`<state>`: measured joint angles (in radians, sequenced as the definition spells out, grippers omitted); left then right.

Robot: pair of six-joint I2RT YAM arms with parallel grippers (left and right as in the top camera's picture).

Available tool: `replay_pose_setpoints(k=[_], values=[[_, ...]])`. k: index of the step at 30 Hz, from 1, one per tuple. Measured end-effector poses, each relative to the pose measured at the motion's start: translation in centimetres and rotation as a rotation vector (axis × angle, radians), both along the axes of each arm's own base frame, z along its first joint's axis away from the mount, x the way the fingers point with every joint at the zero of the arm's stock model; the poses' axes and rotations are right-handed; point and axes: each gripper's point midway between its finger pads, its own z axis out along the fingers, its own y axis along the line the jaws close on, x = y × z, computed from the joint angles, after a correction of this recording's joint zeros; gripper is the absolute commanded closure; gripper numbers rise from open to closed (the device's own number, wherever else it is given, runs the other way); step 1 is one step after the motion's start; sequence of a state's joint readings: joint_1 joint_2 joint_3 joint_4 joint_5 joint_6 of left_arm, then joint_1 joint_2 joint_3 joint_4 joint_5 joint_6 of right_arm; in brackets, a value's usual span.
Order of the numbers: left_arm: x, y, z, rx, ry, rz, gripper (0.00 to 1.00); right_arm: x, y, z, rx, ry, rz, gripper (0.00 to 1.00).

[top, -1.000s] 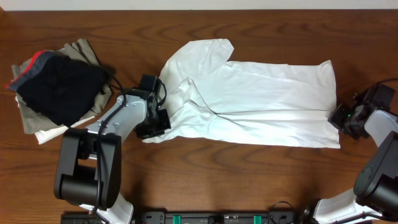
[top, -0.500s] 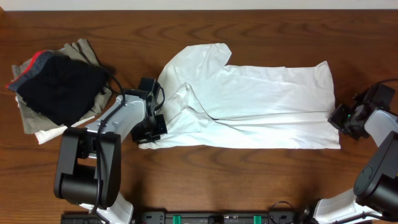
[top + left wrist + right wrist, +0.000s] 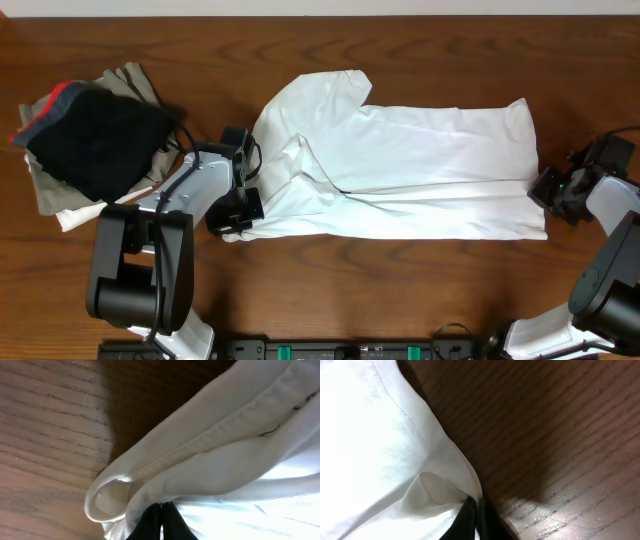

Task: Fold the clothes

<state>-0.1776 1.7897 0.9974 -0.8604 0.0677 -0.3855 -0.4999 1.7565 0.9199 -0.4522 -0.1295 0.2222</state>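
A white shirt [image 3: 400, 165] lies spread across the middle of the wooden table, partly folded lengthwise, one sleeve toward the back left. My left gripper [image 3: 240, 212] is shut on the shirt's front-left edge; in the left wrist view its fingers [image 3: 161, 510] pinch the hemmed white cloth [image 3: 210, 455]. My right gripper [image 3: 548, 190] is shut on the shirt's right edge; in the right wrist view its fingers [image 3: 476, 505] pinch a fold of white cloth [image 3: 395, 455] just above the wood.
A pile of other clothes [image 3: 90, 135], dark navy on top of tan and white pieces, lies at the left of the table. Bare wooden tabletop [image 3: 400, 280] runs along the front. The table's back edge [image 3: 320, 14] meets a pale wall.
My left gripper has pulled the shirt's front-left edge leftward and toward the front, drawing the cloth flatter. The right gripper has stayed in place.
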Motion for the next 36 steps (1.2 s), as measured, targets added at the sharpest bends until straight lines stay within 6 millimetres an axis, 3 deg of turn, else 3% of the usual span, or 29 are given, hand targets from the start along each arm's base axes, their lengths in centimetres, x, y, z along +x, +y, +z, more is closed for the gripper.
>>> replay_pose_setpoints(k=[12, 19, 23, 24, 25, 27, 31, 33, 36], values=[[-0.1, 0.0, 0.0, 0.002, 0.005, -0.001, 0.94, -0.4, -0.1, -0.1, -0.007, 0.021, -0.011, 0.89], [-1.1, 0.6, 0.3, 0.026, 0.042, -0.012, 0.94, -1.3, 0.2, 0.1, 0.009, 0.056, -0.03, 0.81], [-0.1, 0.5, 2.1, 0.017, -0.044, -0.017, 0.94, -1.5, 0.2, 2.0, 0.0, 0.052, -0.035, 0.78], [0.6, 0.5, 3.1, 0.01, -0.095, -0.017, 0.94, -1.1, -0.1, 3.4, -0.02, 0.019, -0.036, 0.78], [1.5, 0.4, 4.2, 0.001, -0.161, -0.015, 0.86, -0.4, -0.5, 5.1, -0.045, -0.028, -0.038, 0.75], [4.3, -0.1, 7.1, -0.029, -0.346, -0.018, 0.57, 1.3, -1.4, 9.3, -0.106, -0.146, -0.043, 0.7], [10.5, -1.2, 13.7, -0.095, -0.727, -0.022, 0.44, 3.1, -2.4, 16.7, -0.211, -0.347, -0.041, 0.63], [13.1, -2.5, 16.6, -0.155, -0.878, -0.064, 0.4, 3.1, -2.1, 17.8, -0.218, -0.371, -0.023, 0.6], [15.5, -4.1, 18.1, -0.231, -0.956, -0.106, 0.35, 2.3, -1.2, 16.6, -0.176, -0.321, 0.002, 0.59]])
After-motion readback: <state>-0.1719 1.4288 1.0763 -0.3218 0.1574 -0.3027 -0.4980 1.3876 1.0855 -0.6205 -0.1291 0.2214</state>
